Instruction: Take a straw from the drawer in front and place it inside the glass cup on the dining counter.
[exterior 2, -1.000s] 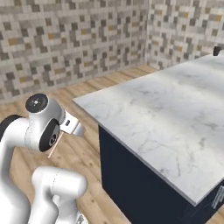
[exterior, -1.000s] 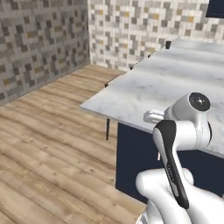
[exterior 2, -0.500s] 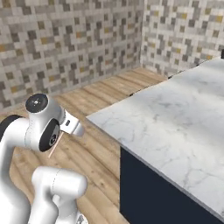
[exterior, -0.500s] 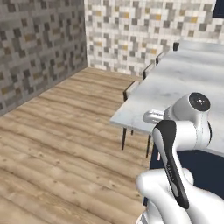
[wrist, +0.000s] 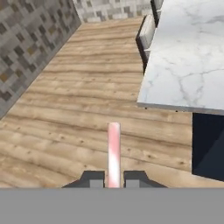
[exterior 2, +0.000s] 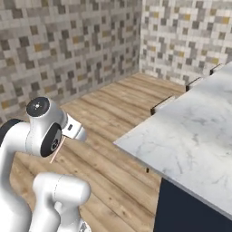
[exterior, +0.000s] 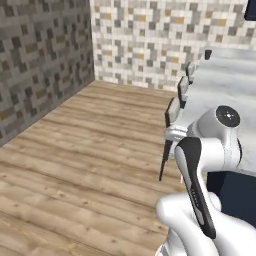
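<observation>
Straw (wrist: 113, 153) upright within gripper (wrist: 113, 180)

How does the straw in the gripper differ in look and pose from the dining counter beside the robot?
The straw is a thin pinkish stick; the dining counter is a broad white marble slab with grey veins. The straw sticks out from the shut gripper above the wooden floor; the dining counter lies flat on a navy base. Both look pale.

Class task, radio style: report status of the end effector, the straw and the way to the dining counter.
End effector shut on pink straw. Dining counter ahead to the right, stools along its edge. Glass cup sighted. Wood floor between, nothing blocking.
</observation>
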